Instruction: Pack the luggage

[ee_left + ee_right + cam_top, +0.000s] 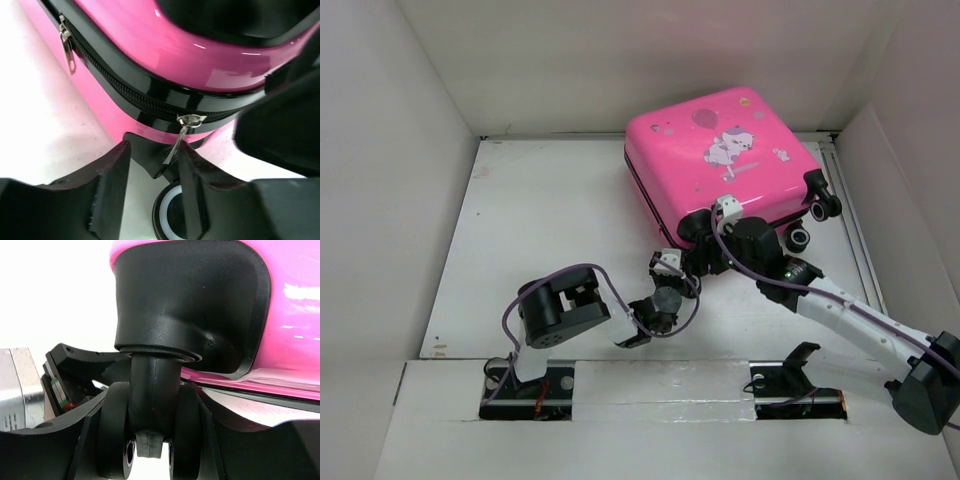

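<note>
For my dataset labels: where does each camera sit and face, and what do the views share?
Top external: above and behind the bases, looking down at table, luggage, left arm, right arm.
Left wrist: on left arm, facing the zipper pull; left hand open below.
Right wrist: on right arm, facing a wheel inside the right hand.
All share the luggage's pink shell.

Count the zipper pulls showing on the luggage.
2. One zipper pull lies at upper left in the left wrist view; the other dangles at centre, above the left gripper. More may be hidden.

The luggage [720, 160] — glossy pink hard plastic shell; zipper pull [181, 137] — shiny metal; wheel [114, 432] matt black plastic.
</note>
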`<act>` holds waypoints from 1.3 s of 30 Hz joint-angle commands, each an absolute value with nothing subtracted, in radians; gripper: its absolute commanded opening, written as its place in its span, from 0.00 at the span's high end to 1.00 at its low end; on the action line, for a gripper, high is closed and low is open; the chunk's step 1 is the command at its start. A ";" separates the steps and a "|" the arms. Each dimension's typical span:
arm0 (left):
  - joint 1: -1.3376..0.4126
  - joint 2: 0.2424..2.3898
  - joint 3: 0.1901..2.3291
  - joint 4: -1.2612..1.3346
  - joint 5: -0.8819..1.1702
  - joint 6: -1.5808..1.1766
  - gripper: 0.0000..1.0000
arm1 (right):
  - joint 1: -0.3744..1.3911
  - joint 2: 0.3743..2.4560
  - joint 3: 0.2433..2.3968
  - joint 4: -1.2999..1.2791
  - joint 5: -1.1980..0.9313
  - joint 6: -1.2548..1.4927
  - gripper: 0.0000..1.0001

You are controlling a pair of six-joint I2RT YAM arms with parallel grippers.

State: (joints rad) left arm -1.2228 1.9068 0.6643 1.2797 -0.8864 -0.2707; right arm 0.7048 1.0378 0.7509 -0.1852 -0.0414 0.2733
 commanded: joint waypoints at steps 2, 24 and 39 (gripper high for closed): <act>-1.197 1.893 0.739 1.672 -0.936 -0.167 0.65 | 0.778 0.971 0.755 -0.044 -0.374 0.299 0.97; -1.187 1.712 0.537 1.864 -0.867 -0.129 1.00 | 0.750 0.962 0.680 -0.026 -0.288 0.308 1.00; -1.094 1.525 0.388 1.640 -0.686 -0.236 1.00 | 0.723 0.913 0.611 -0.035 -0.261 0.318 1.00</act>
